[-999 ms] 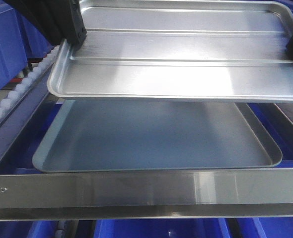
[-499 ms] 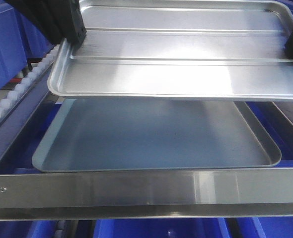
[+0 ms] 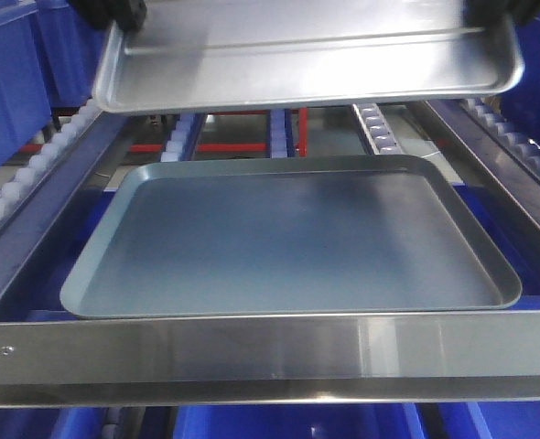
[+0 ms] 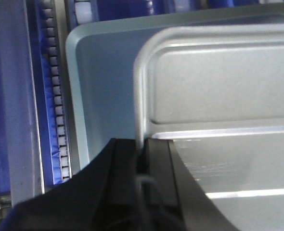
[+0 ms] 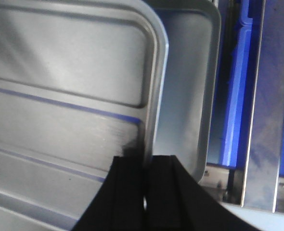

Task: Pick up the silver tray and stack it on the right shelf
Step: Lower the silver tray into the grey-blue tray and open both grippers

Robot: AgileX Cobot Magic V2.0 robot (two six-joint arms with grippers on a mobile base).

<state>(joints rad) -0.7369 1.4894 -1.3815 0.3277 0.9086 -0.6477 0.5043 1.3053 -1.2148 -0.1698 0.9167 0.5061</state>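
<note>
Nearest you, the front bar [image 3: 270, 352] of the shelf [image 3: 517, 197] runs across the whole front view. Just behind it the grey tray [image 3: 288, 242] lies flat in the bay, its near rim close against the bar. Rollers [image 3: 23, 183] line the rails on both sides, and more show past the tray's far rim.

Higher and farther back, you see the silver tray [image 3: 297, 64] hanging in the air, held by both arms and touching nothing below. Its near edge dips slightly towards you, and one ridge shows across its base. Both wrist views show the grey tray under it.

Your left gripper [image 4: 142, 147] reaches in from the tray's left side and is clamped on the rim, one finger [image 4: 125, 163] outside and one over the base. Your right gripper [image 5: 146, 163] does the same on the right rim, pinched tight with the rim between its fingers. Both grips sit near the middle of the tray's sides, with the arms themselves mostly out of frame at the top of the front view.

Farthest back, blue bins [image 3: 5, 82] stand beside the rack.
</note>
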